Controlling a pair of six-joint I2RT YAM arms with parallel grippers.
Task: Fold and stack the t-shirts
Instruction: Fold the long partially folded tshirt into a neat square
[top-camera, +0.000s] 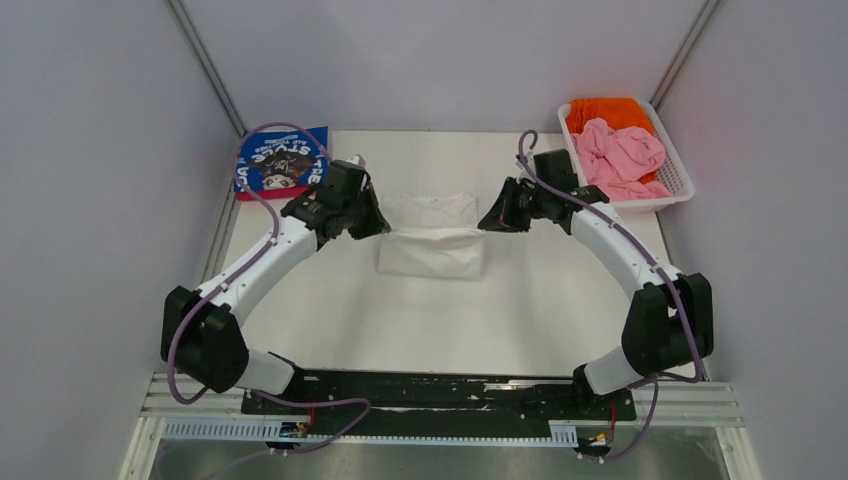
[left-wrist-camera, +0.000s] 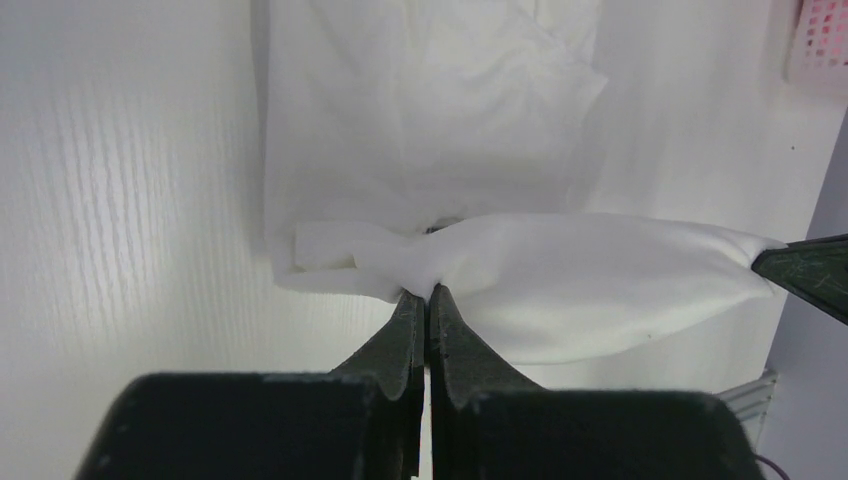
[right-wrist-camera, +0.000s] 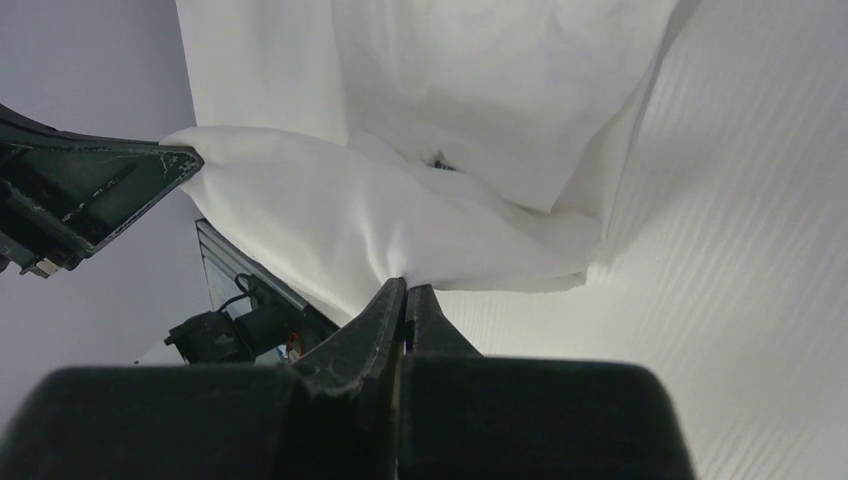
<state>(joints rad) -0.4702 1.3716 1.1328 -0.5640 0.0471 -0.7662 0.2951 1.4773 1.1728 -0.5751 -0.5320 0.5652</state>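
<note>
At table (top-camera: 450, 320) centre | left jaws clamped on white t-shirt (top-camera: 432, 250) fold | right jaws clamped on same fold

Wht table (top-camera: 450, 320), plastic basket (top-camera: 679, 166) far R

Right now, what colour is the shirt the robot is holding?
White. The shirt shows best in the left wrist view.

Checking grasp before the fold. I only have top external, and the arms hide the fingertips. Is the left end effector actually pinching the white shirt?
Observer: Yes. Left wrist shows the left end effector shut on a bunched edge of the shirt.
Operator: Right one?
Observer: Right wrist shows the right end effector shut on the other end of that fold.
Operator: Slack between them?
Observer: Little. The held fold stretches from one to the other, slightly puffed.
</note>
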